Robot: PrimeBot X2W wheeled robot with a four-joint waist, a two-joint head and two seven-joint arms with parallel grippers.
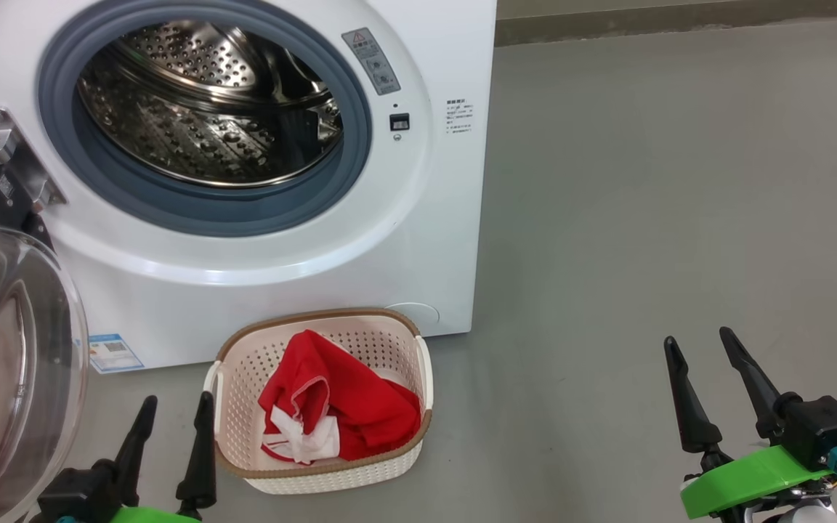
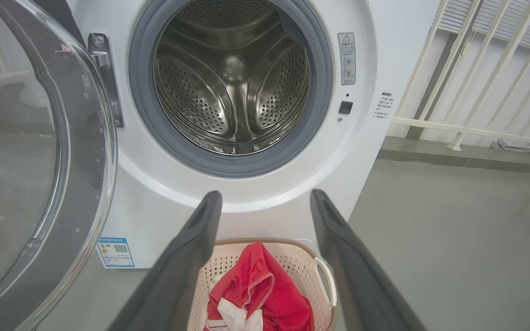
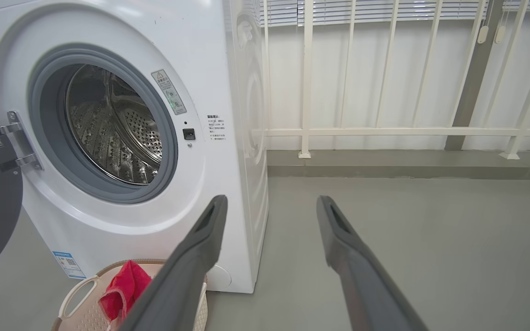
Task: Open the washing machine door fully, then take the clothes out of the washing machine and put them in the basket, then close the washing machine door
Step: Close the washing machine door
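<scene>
A white front-loading washing machine [image 1: 280, 290] stands on a grey floor [image 1: 644, 218], close to the floor's far edge, where a low kerb and a pale railing [image 3: 384, 131] run along the wall. The washing machine door [image 1: 11, 363], a round frame with a bulging clear glass bowl, hangs swung wide open on the machine's left side, on a metal hinge [image 1: 15, 156]. The steel drum [image 1: 208, 123] looks empty as far as its visible part shows.

The clothes [image 1: 346, 407], red fabric with white trim, lie bunched in the basket [image 1: 244, 363], which sits on the floor touching or almost touching the foot of the machine's front, below the opening.

Both arms hang low and hold nothing. The left gripper [image 1: 177, 398] hovers just left of the basket with the open door close on its left, its two dark fingers spread apart. The right gripper [image 1: 698, 336] hovers over bare floor well to the right of the machine, fingers likewise spread.

The unloading appears finished, so the step in hand is probably the last one: closing the door. That calls for the left gripper, the nearer one, to reach the outer face or rim of the door and push it round on its hinge until it latches against the grey gasket.

Room is tight on the left, between door glass and basket. The door's swing passes above the basket's near left corner, and whether it clears the rim cannot be told. To the right the floor is open.
</scene>
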